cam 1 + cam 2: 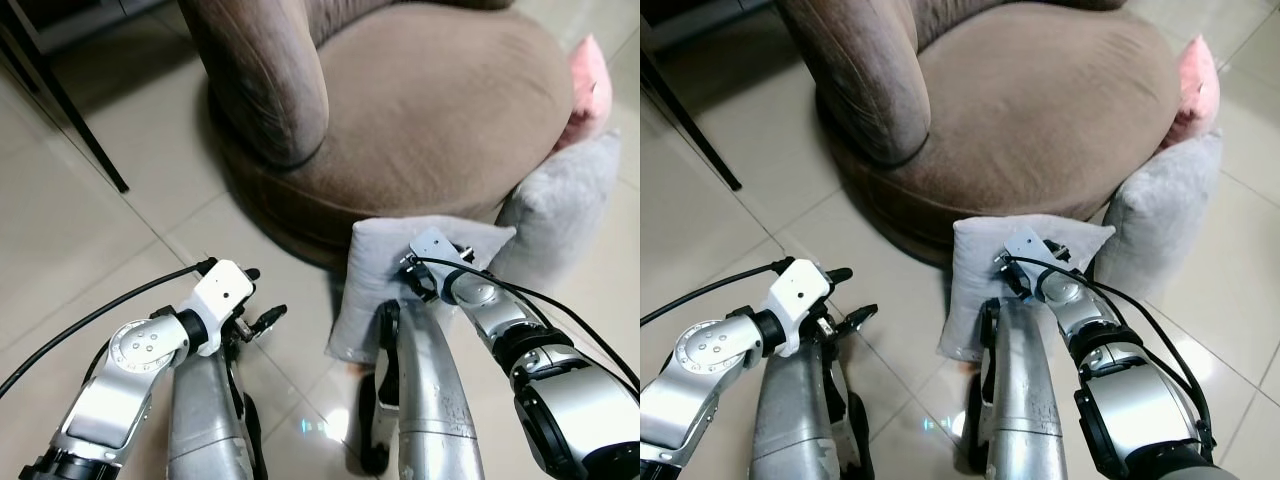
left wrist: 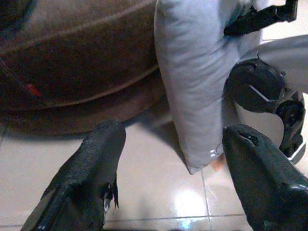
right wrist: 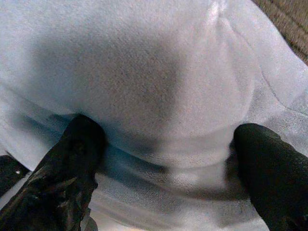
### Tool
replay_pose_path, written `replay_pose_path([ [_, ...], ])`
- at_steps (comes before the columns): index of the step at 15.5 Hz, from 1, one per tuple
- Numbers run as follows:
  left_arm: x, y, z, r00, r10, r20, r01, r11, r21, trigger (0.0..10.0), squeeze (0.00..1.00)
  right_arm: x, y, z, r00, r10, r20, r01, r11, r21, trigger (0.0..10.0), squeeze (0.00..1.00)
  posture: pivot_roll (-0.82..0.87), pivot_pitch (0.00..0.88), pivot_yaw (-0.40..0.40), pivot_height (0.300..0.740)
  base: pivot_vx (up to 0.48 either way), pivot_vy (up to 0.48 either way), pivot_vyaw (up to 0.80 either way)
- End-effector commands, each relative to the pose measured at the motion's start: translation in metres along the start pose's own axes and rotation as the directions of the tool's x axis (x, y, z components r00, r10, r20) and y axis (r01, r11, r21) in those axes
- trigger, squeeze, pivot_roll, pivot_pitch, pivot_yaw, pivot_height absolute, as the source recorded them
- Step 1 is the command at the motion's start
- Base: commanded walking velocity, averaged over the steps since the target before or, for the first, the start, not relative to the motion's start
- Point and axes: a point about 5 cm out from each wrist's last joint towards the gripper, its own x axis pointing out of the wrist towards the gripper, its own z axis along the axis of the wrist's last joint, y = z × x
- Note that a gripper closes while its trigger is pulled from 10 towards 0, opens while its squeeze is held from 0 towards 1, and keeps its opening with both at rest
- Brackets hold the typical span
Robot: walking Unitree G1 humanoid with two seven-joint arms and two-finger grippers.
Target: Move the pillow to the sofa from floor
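Open against the grey pillow [image 1: 400, 265], which stands on the floor [image 1: 90, 250] against the near side of the sofa [image 1: 440, 100], the right gripper [image 3: 166, 159] needs a grip before lifting. The left gripper [image 2: 168, 163], fingers spread, should steady the left edge.

Grey pillow [image 1: 980, 280] stands upright against the brown sofa [image 1: 1040, 110] base — right end effector [image 1: 1012, 268] pressed into its top edge.
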Motion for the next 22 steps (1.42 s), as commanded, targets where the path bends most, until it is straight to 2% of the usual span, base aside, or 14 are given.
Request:
replay_pose_path([
  [1, -0.0043, -0.0021, -0.0033, 1.000, 0.006, -0.015, -0.006, 1.000, -0.011, 10.0, 0.00, -0.0016, 0.0034, -0.0157, 0.998, 0.001, -0.063, -0.001, 1.000, -0.008, 2.7, 0.00, 0.06, 0.330, -0.034, 0.469, 0.000, 0.000, 0.00],
  [2, -0.0042, -0.0033, -0.0027, 1.000, 0.002, -0.018, -0.002, 1.000, -0.014, 10.0, 0.00, -0.0015, 0.0039, -0.0155, 0.998, 0.000, -0.060, 0.000, 1.000, -0.010, 0.0, 0.00, 0.06, 0.330, -0.036, 0.469, 0.000, 0.000, 0.00],
  [22, 0.0036, -0.0052, 0.0006, 1.000, -0.006, -0.018, 0.006, 1.000, -0.021, 10.0, 0.00, -0.0011, 0.0045, -0.0135, 0.999, 0.005, -0.049, -0.006, 1.000, -0.020, 0.0, 0.00, 0.05, 0.300, -0.037, 0.469, 0.000, 0.000, 0.00],
])
